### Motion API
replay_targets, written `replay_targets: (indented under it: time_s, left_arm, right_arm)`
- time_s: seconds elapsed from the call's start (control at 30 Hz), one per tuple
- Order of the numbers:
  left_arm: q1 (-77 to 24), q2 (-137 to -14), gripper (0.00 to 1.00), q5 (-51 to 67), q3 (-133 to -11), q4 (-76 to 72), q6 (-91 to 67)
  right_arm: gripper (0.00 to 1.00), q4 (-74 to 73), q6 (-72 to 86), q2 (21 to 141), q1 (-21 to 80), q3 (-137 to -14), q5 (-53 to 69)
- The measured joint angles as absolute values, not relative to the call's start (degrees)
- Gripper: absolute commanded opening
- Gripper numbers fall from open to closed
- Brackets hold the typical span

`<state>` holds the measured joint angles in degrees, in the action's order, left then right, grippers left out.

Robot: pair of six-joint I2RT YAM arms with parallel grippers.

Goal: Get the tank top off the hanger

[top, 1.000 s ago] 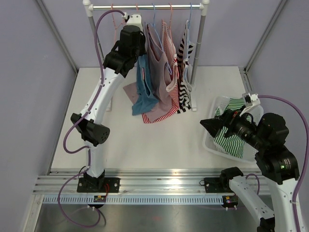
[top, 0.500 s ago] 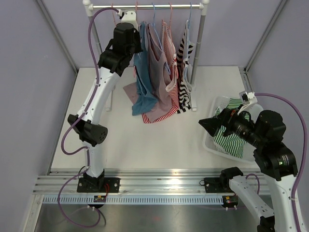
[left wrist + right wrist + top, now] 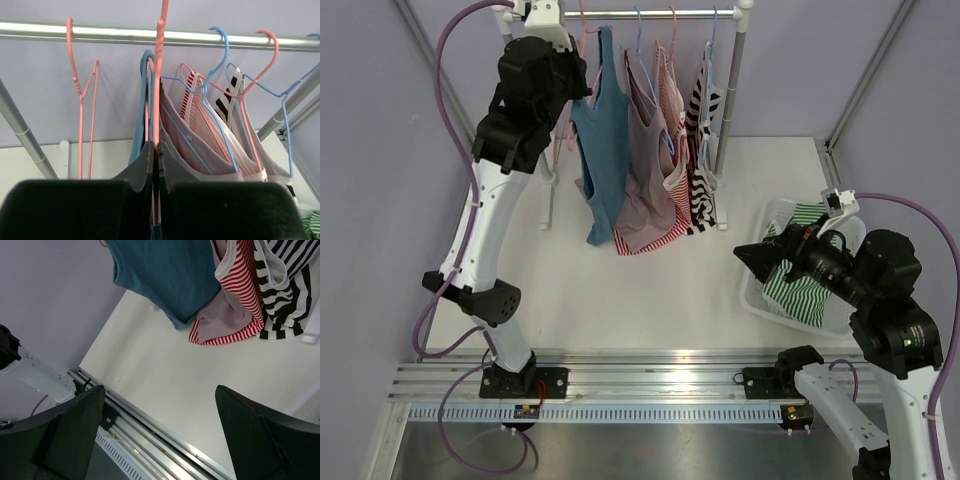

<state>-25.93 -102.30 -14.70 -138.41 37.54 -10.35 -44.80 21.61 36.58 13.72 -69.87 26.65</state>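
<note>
My left gripper (image 3: 578, 62) is shut on the neck of a pink hanger (image 3: 158, 75) that carries a blue tank top (image 3: 600, 150), high up by the left end of the rail (image 3: 640, 14). In the left wrist view the fingertips (image 3: 146, 155) pinch the hanger, and its hook runs out of the top of the view in front of the rail (image 3: 200, 37). The blue top hangs right beside the other tops and also shows in the right wrist view (image 3: 160, 275). My right gripper (image 3: 750, 260) is open and empty over the table's right side (image 3: 159, 390).
A mauve top (image 3: 645, 150), a red-striped top (image 3: 675, 120) and a black-and-white striped top (image 3: 705, 120) hang on the rail. An empty pink hanger (image 3: 80, 100) hangs at the left. A white basket (image 3: 760, 290) holding a green striped garment (image 3: 800, 290) stands at the right.
My left arm has risen and swung left, lifting the hanger with the blue tank top up and away from the other tops. The right arm has barely moved.
</note>
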Motion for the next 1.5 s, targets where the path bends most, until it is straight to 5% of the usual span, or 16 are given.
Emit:
replay_targets:
  time_s: [0.2, 0.73, 1.13, 1.5]
  left_arm:
    - [-25.9, -96.0, 0.0, -12.0, -134.3, 38.7, -10.7]
    - [-25.8, -49.3, 0.0, 4.0, -90.3, 36.8, -17.2]
    - [-25.8, -33.0, 0.0, 8.6, -70.8, 41.6, -22.6]
    - [-25.8, -29.3, 0.0, 9.1, -69.8, 47.9, -22.5]
  right_arm:
    - [1.0, -44.0, 21.6, 37.0, 13.7, -70.6, 27.8]
    - [0.99, -29.4, 25.8, 50.8, 14.9, -70.4, 40.4]
    - [0.97, -24.1, 23.8, 66.6, 43.4, -72.5, 16.6]
    - [0.98, -11.2, 24.3, 80.0, 48.3, -72.8, 7.9]
